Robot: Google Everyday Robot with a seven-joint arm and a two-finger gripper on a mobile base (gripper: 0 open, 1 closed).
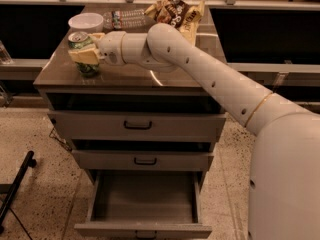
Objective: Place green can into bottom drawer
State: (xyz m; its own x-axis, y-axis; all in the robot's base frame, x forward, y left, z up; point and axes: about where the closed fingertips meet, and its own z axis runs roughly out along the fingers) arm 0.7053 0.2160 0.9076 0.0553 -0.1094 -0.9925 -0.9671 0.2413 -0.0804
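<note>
The green can (85, 54) stands upright near the left front of the cabinet top, silver top showing. My gripper (83, 55) reaches in from the right and its yellowish fingers (80, 57) are closed around the can's middle. The can's base is at or just above the top surface; I cannot tell which. The bottom drawer (145, 196) is pulled out below, its flat grey floor bare. The two shallower drawers above it are shut.
A white bowl (86, 22) and a clear plastic bottle (122, 19) lie behind the can. Snack bags (175, 11) sit at the back of the cabinet top (130, 76). A black stand leg (17, 186) lies on the floor at left.
</note>
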